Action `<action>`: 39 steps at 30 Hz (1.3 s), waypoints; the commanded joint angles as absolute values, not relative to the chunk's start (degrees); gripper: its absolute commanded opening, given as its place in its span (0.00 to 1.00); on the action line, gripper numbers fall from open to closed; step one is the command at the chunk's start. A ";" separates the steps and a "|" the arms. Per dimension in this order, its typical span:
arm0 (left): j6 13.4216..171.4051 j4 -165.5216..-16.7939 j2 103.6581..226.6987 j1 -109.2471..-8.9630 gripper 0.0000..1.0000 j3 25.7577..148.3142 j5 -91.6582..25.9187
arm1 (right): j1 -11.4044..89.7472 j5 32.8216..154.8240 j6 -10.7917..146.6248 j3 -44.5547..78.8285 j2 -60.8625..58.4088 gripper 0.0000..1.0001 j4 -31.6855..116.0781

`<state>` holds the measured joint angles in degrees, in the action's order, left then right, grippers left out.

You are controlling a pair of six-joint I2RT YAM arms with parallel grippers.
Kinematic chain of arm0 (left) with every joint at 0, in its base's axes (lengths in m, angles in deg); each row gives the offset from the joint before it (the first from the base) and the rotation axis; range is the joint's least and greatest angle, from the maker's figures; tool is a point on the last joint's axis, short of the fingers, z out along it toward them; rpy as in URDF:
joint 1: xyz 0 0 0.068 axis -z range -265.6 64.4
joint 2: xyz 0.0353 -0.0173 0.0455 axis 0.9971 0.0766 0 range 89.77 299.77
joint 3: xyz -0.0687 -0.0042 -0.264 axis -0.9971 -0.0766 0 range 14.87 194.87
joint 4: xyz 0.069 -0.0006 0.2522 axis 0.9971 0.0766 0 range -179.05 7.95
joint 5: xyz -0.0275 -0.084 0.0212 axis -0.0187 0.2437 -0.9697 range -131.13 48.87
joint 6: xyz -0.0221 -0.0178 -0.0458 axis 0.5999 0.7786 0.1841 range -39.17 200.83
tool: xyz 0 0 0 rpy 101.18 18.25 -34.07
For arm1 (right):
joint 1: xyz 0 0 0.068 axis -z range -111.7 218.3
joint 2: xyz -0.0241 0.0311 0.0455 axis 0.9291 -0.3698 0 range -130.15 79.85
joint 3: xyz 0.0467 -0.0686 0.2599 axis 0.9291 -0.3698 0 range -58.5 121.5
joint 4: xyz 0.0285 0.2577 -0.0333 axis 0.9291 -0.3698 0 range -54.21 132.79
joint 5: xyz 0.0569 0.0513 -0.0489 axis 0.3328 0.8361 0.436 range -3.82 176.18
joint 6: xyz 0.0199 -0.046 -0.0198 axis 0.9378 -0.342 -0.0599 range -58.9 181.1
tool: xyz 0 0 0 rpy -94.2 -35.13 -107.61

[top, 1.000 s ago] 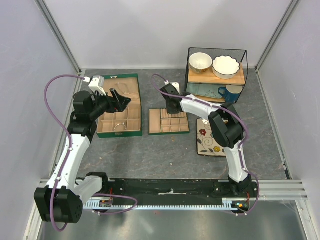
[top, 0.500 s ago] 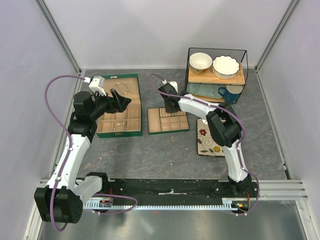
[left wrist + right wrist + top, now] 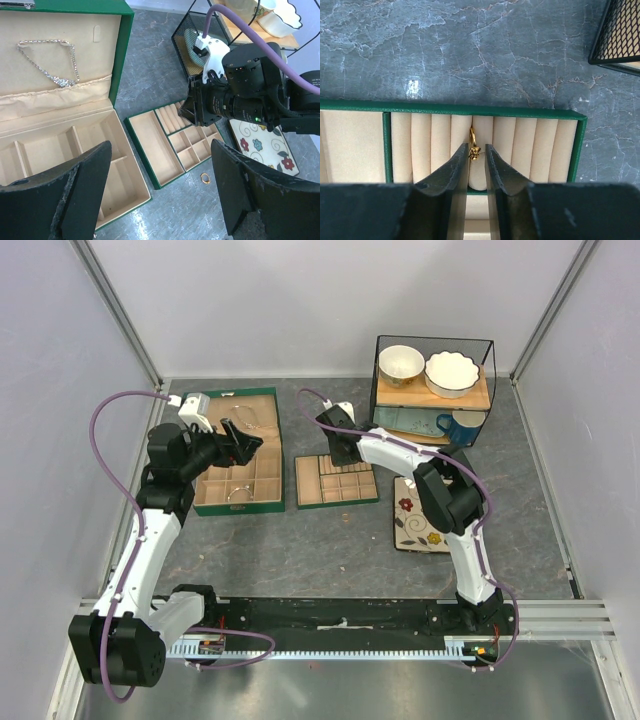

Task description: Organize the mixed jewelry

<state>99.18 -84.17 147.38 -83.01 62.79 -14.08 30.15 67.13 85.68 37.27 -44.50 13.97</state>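
1. Where your right gripper (image 3: 476, 151) hangs over the tray's (image 3: 530, 111) ring rolls, its jaws stand slightly parted.
2. You find the gold earring (image 3: 472, 137) wedged in a roll slot between the fingertips, towards 12 o'clock.
3. Your left gripper (image 3: 160, 200) gapes wide, empty.

One small gold earring (image 3: 473, 145) stood upright in a central ring-roll groove of the tray (image 3: 450, 108). A gold ring (image 3: 205, 178) lay flat on the tabletop (image 3: 165, 210) just beside that tray.
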 commanded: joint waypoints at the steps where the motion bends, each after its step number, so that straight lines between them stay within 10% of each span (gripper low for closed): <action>1: 98.41 -87.03 146.29 -83.41 0.87 62.59 -13.62 | 29.54 68.60 85.01 36.78 -40.83 0.29 13.96; 39: 98.06 -86.86 146.11 -83.32 0.87 62.50 -13.62 | 29.98 66.76 83.25 38.36 -42.93 0.24 13.52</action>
